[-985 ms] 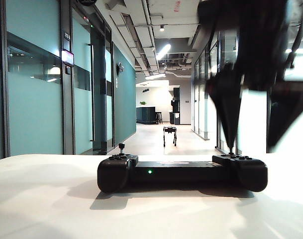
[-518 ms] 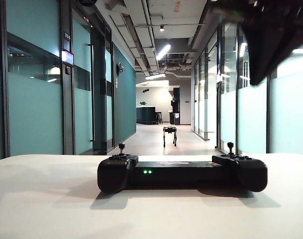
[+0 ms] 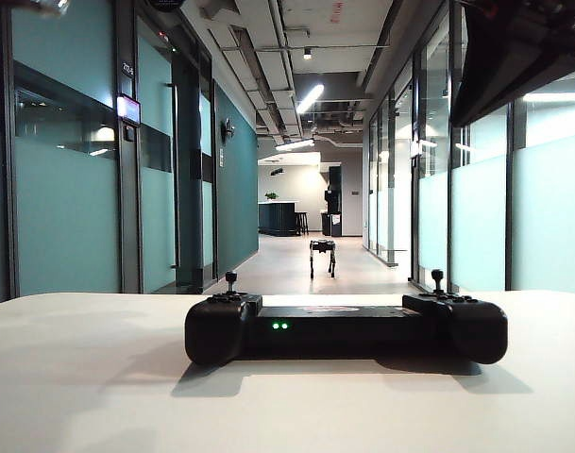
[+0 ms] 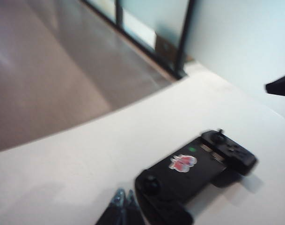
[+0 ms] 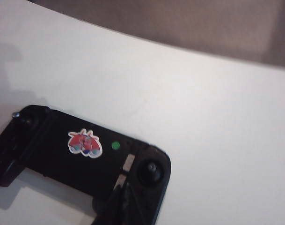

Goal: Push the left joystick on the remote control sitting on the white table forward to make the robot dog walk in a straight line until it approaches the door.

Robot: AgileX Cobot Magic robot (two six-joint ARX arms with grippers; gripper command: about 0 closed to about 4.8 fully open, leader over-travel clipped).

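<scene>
Both tools are closed and hold nothing. The left tool and right tool hang above the controller, which rests on the worktop. The robot dog stands far beyond in the corridor.

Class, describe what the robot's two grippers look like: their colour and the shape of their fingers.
Both are dark, nearly black. The left gripper and right gripper each end in slim fingers tapering to a narrow point. No cables or markings show.
</scene>
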